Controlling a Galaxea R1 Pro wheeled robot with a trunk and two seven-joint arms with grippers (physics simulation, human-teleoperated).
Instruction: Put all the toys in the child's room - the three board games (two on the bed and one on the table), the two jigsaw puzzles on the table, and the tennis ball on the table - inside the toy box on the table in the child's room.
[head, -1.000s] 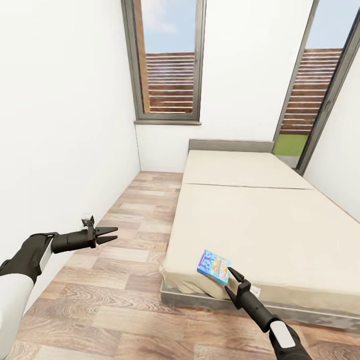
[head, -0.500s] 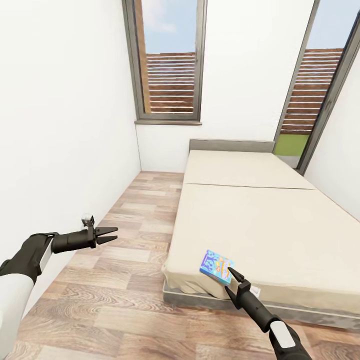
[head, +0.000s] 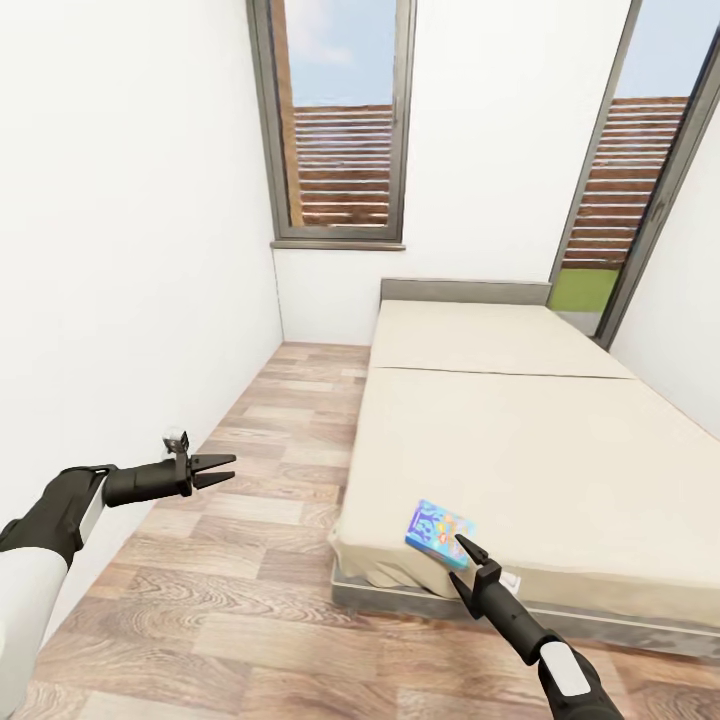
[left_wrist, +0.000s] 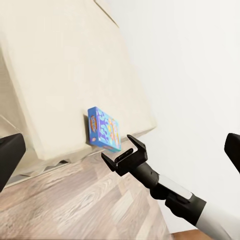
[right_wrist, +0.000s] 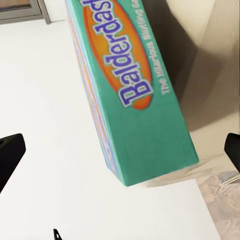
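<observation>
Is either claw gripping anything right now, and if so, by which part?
Nothing is held. The right claw is open just short of the small blue rectangular board game box at the beige bed's near corner. The left claw hangs open over the wood-plank floor.

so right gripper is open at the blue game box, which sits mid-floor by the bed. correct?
Not quite. The blue game box lies on the bed, at its near corner, not on the floor; the head view shows it. The right gripper is indeed open at the box.
</observation>
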